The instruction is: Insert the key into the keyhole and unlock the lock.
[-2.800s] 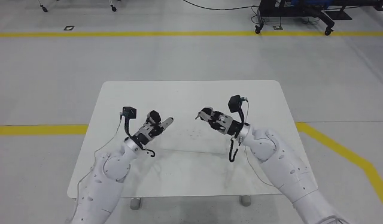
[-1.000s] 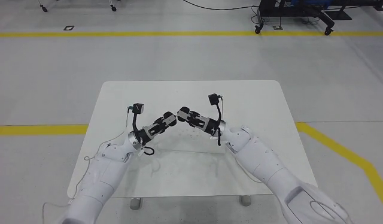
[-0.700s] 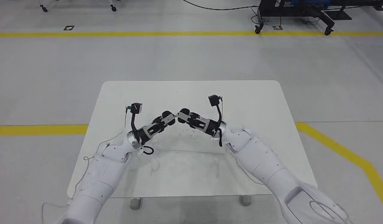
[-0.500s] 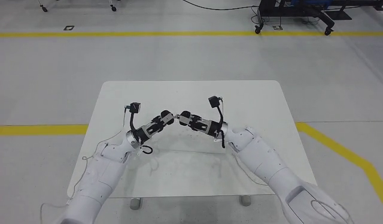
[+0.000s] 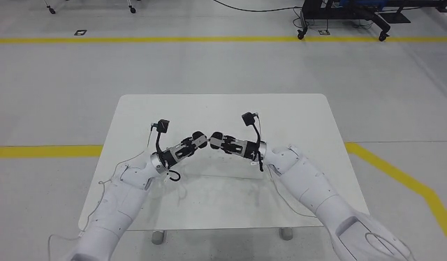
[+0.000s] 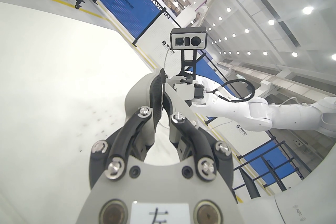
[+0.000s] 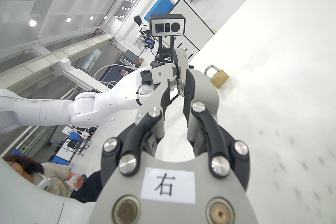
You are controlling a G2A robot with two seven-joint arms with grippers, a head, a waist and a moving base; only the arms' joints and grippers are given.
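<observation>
Over the middle of the white table point(image 5: 293, 114) my two grippers meet tip to tip. The left gripper point(image 5: 198, 137) has its fingers pressed together point(image 6: 163, 83), with a thin metal piece between them. The right gripper point(image 5: 214, 137) is slightly open around this small metal piece with a hole, seemingly the key point(image 7: 181, 83), right against the left gripper's tips point(image 7: 170, 70). A brass padlock point(image 7: 220, 76) with a silver shackle appears to lie on the table just beyond and below the fingertips. Its keyhole is hidden.
Bare tabletop point(image 7: 275, 38) stretches all round the meeting point, with the far edge point(image 5: 223, 95) well beyond the grippers. Wheeled stands point(image 5: 342, 13) are on the floor behind the table, far from the arms.
The grippers were apart 2.8 s ago and have come together until their tips touch. Over the last second both arms shifted only slightly, with the meeting point settling a little lower.
</observation>
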